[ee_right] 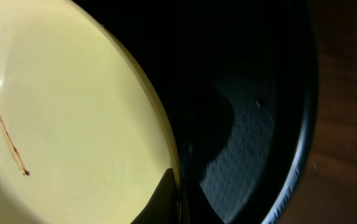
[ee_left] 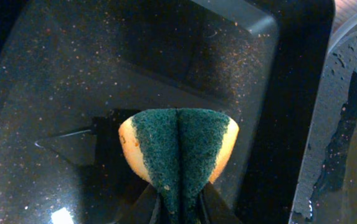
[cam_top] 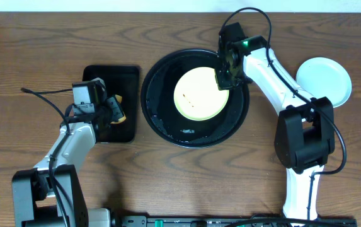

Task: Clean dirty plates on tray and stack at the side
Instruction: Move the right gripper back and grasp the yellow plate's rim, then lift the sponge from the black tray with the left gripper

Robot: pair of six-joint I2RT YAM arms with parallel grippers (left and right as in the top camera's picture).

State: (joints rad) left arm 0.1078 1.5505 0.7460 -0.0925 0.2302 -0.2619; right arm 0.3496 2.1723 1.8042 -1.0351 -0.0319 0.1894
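Yellow plate: the yellow plate (cam_top: 199, 98) is lying in the round tray (cam_top: 157, 110), a little toward its right side, and is showing one thin brown smear (ee_right: 7, 140) on its face.
Right end effector: the right end effector (ee_right: 177, 190) is pinching the upper right rim of the yellow plate. One finger is on the face and the other is outside the rim, with no gap showing.
Left end effector: the left end effector (ee_left: 179, 198) is clamping a folded sponge (ee_left: 178, 146), green side outward, and is hanging over the rectangular tray (ee_left: 103, 74), just left of the round tray.
Side: a pale plate (cam_top: 324, 81) is resting on the worktop (cam_top: 54, 50) at the far right, apart from the round tray (one plate or more, I cannot tell).
Step in hand: I am judging it as steadying the plate for scrubbing.
Doing it well: the right side should be gripping the rim only, without covering the smear. The sponge should be coming in low over the tray rim, green side flat, rubbing along the smear and pushing toward the held edge.
Risk: the round tray is looking wet, so the plate is probably sliding easily.
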